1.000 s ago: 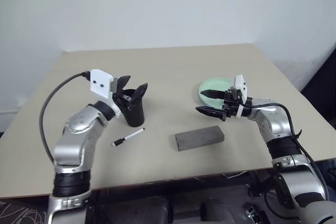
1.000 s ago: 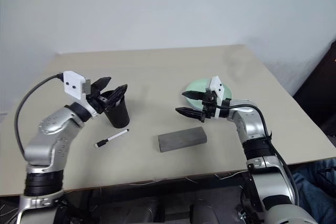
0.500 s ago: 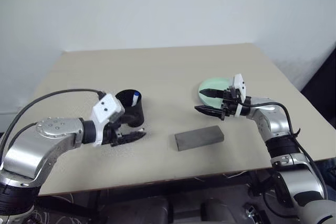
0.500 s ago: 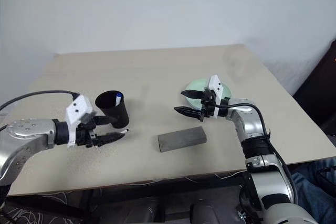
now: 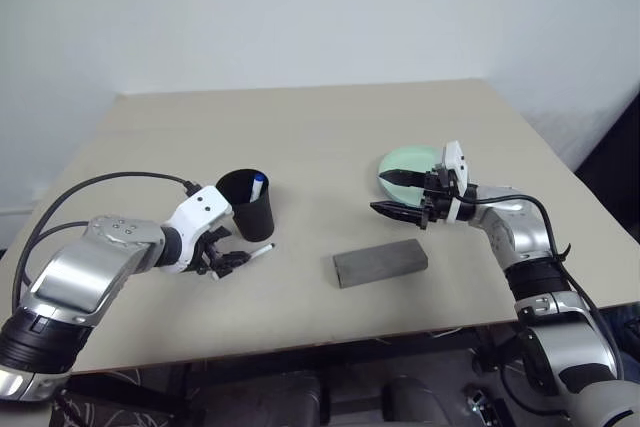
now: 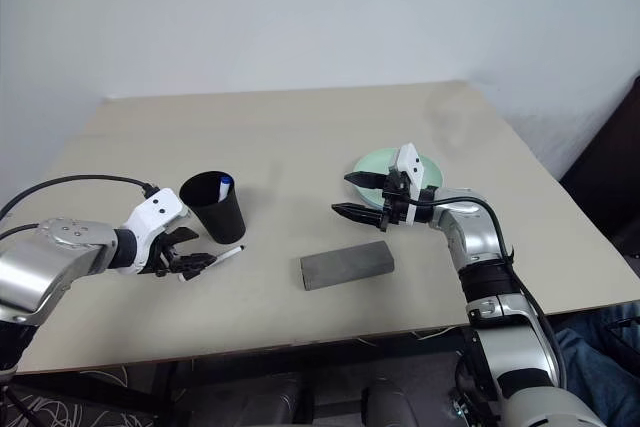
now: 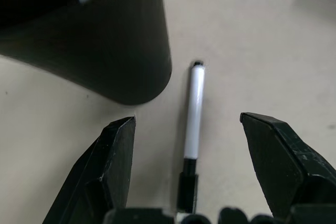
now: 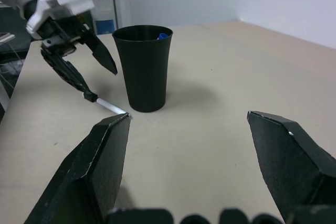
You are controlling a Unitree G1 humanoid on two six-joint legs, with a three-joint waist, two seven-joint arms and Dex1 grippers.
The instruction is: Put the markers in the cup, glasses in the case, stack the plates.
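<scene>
The black cup [image 5: 247,206] stands upright at the left of the table, and a blue-capped marker [image 5: 258,185] pokes up inside it. A second marker [image 7: 193,109], white with a black cap, lies flat on the table close beside the cup. My left gripper [image 5: 228,252] is open and low over the table, its fingers [image 7: 116,153] on either side of that marker's capped end, not touching it. The grey case [image 5: 380,263] lies shut in the middle. My right gripper [image 5: 382,193] hangs open and empty beside a mint green plate [image 5: 410,162]. The glasses are out of view.
The beige table [image 5: 320,127] stretches back to a white wall. Its front edge runs just below the case. A black cable loops from my left wrist over the table's left edge.
My left gripper has come down from the cup's rim to the table and now straddles the lying marker. The blue-capped marker now shows inside the cup. The right arm has not moved.
</scene>
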